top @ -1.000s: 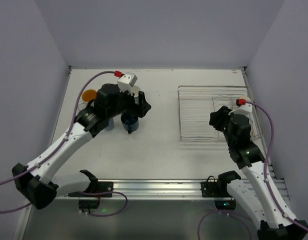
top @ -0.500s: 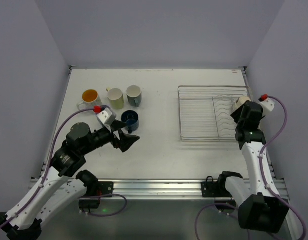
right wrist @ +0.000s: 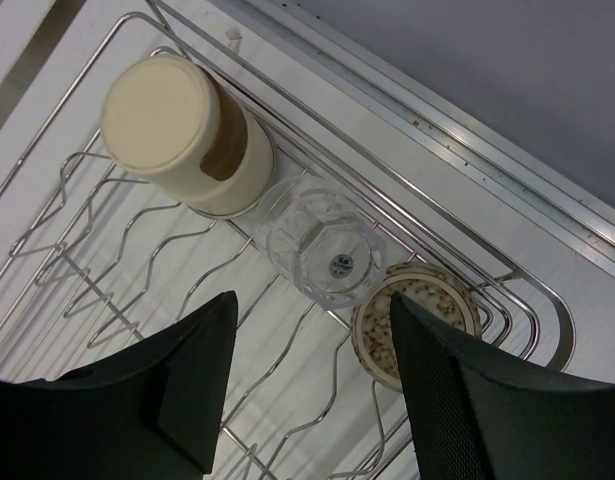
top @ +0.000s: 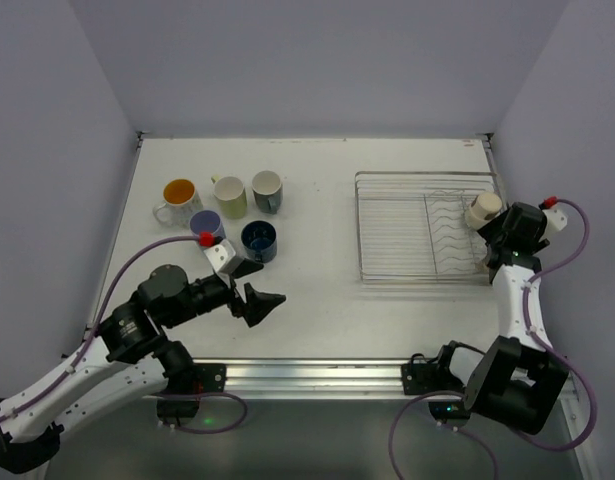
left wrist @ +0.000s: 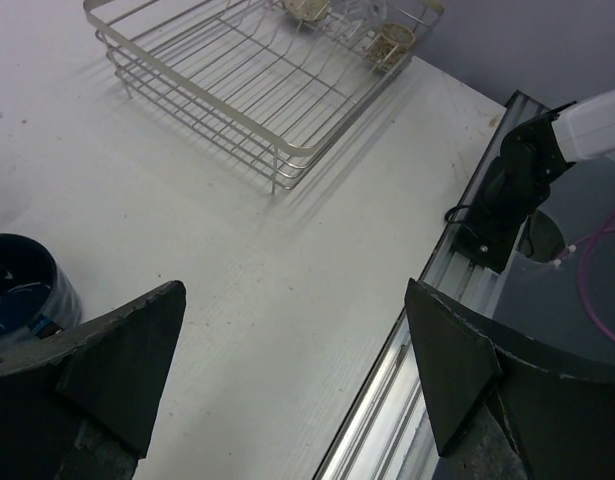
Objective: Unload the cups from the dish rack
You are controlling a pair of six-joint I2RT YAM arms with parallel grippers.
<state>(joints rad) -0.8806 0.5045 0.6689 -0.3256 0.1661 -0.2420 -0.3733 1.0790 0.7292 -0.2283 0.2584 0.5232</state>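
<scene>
As my right gripper (right wrist: 312,320) hangs spread over a clear glass (right wrist: 322,255) in the dish rack (top: 392,225), my left gripper (left wrist: 295,300) gapes empty, well apart.

A flat white table (top: 317,210) with a silver wire dish rack (top: 392,230) on its right side and, well apart on the left, all close together, a white mug with orange inside (top: 178,193), a pale yellow-green cup (top: 230,196), a grey cup (top: 266,188), a lavender cup (top: 206,221) and a navy cup (top: 258,240).

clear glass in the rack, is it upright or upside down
Upside down: the clear glass shows its stamped base to the right wrist camera, mouth down in the dish rack.
</scene>
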